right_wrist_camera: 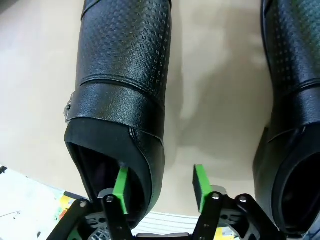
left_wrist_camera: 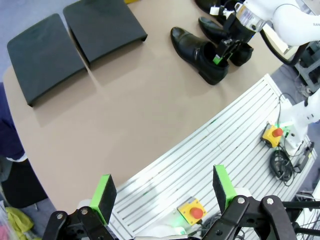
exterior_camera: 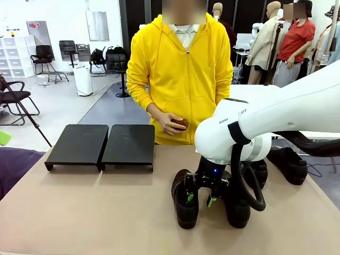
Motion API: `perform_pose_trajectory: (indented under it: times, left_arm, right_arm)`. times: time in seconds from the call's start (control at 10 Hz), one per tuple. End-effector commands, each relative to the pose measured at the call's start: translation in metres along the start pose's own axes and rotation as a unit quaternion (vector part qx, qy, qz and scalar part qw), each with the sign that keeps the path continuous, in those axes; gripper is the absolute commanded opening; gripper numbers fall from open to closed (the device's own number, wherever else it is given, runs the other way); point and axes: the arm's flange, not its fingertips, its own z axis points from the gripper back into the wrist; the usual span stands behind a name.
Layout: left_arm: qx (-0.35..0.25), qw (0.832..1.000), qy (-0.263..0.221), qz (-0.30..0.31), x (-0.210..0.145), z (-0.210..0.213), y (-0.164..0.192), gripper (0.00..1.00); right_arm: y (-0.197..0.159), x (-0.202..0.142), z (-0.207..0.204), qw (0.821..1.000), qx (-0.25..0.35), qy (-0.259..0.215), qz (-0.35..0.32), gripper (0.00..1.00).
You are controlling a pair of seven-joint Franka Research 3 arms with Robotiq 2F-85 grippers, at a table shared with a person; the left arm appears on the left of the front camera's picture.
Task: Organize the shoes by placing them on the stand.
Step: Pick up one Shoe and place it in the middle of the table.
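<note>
- Shoes [exterior_camera: 289,164] of glossy black leather stood grouped on the robot's right part of the tan table [exterior_camera: 106,212], well apart from the stand [exterior_camera: 129,144].
- The stand sat on the table's left part near the far edge, its two slanted black panels side by side.
- The leftmost shoe [exterior_camera: 186,211] stood upright on its sole, heel end toward the robot's side and toe pointing across the table.
- The right gripper [exterior_camera: 200,200] was at that heel end with its jaws parted. One green pad [right_wrist_camera: 121,182] was inside the shoe's opening and the other outside, with the side wall between them.
- A strip of table showed between the outer pad and the leather, so the wall was straddled and not clamped.
- A second shoe [exterior_camera: 237,211] stood just beside the leftmost shoe on its right, roughly parallel to it. Two more lay farther right, partly hidden behind the right arm.
- The left gripper [left_wrist_camera: 162,192] hovered over a ribbed white plate [left_wrist_camera: 240,130] on the robot's side of the table, its fingers spread wide with nothing between them.
- A person in a yellow hoodie [exterior_camera: 183,69] stood at the far side, one hand holding a small brown object in front of the body.
</note>
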Motion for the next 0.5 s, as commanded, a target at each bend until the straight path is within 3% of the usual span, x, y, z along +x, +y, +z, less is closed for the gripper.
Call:
perform_pose_trajectory:
  times: [0.0, 0.4]
  left_arm:
    - [-0.01, 1.0, -0.002, -0.006, 0.0002, 0.0003, 0.0008, 1.0]
    - [-0.01, 1.0, -0.002, -0.006, 0.0002, 0.0003, 0.0008, 1.0]
  right_arm:
    - [0.0091, 0.0041, 0.0007, 1.0, -0.013, -0.001, -0.013, 0.0]
    - [0.0136, -0.0004, 0.0057, 1.0, -0.017, 0.003, 0.002, 0.0]
